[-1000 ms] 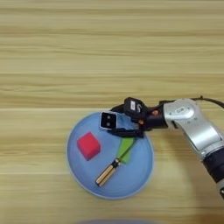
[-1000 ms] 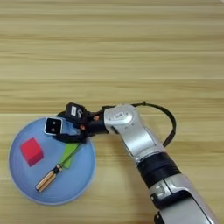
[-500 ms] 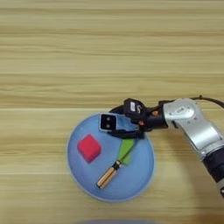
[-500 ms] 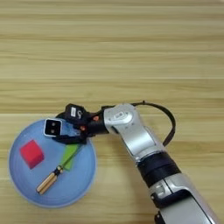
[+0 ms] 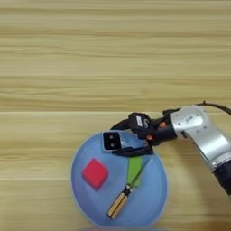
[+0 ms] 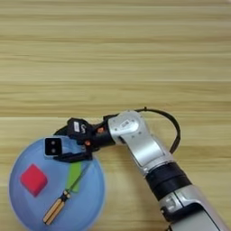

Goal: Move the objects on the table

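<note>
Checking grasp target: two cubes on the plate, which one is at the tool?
The small black-and-white cube, at the plate's far edge between the tool's fingers. The red cube lies apart, nearer the robot, to its left.

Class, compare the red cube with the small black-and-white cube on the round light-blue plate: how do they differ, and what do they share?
Colour: the red cube is plain red; the small black-and-white cube shows a black face with pale dots.
Size: the red cube looks larger.
Place: the red cube lies alone toward the plate's left; the black-and-white cube sits near the far rim, between the right gripper's jaws.
Both are on the round light-blue plate.
</note>
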